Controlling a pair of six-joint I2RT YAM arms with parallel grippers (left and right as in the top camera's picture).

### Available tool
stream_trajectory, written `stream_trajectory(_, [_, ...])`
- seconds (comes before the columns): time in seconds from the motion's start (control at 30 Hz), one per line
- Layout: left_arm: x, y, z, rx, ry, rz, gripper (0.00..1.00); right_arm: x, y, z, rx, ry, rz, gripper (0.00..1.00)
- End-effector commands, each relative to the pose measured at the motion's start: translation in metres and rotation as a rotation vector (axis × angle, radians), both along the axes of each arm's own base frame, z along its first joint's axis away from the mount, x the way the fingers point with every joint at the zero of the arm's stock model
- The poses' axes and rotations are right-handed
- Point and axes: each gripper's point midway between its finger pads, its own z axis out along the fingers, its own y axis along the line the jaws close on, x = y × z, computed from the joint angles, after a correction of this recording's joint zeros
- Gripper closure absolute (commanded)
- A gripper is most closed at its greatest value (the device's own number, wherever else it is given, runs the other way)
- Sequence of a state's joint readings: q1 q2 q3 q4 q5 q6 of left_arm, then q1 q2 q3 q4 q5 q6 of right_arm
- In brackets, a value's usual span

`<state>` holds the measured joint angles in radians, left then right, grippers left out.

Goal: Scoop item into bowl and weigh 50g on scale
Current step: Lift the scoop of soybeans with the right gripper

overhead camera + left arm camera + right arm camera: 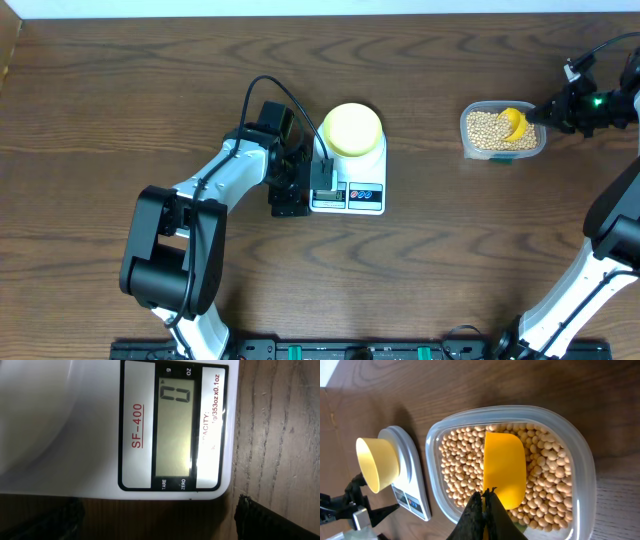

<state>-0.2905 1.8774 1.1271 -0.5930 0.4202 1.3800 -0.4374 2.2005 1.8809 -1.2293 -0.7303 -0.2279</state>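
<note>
Right gripper (483,494), clamped on the yellow scoop (504,467) amid the beans (460,460), faces the bowl (352,128) on the scale (366,196) well to the left; left gripper (305,188) hangs beside the scale, spread apart.

The scale (100,470) panel reads "SF-400" in red. Its display (175,430) shows "0", with "g" and "OZ" at one end and "TARE" and "ZERO" at the other (capacity line partly lost to glare: "g/353oz x0.1oz").
</note>
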Motion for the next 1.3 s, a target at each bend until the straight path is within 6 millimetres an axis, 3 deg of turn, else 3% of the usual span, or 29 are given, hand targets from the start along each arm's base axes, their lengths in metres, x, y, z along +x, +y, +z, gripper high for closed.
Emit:
stream_trajectory(0.0, [-0.007, -0.004, -0.003, -0.029, 0.031, 0.003, 0.02, 0.002, 0.005, 0.003, 0.044, -0.017, 0.002, 0.97])
stream_trajectory(0.3, [-0.007, -0.004, -0.003, -0.029, 0.031, 0.003, 0.02, 0.004, 0.009, 0.008, 0.081, -0.035, 0.002, 0.91])
stream_trajectory(0.47, [-0.007, -0.004, -0.003, -0.029, 0.031, 0.003, 0.02, 0.004, 0.001, 0.01, 0.082, -0.042, -0.016, 0.99])
stream_trajectory(0.77, [-0.007, -0.004, -0.003, -0.029, 0.031, 0.003, 0.02, 0.0, -0.005, 0.01, 0.086, -0.033, -0.031, 0.99])
stream_trajectory(1.0, [-0.007, -0.004, -0.003, -0.029, 0.031, 0.003, 0.02, -0.004, -0.021, 0.01, 0.093, -0.031, -0.071, 0.99])
stream_trajectory(1.27, [-0.007, -0.004, -0.003, -0.029, 0.03, 0.003, 0.02, -0.005, -0.024, 0.025, 0.2, -0.063, -0.108, 0.99])
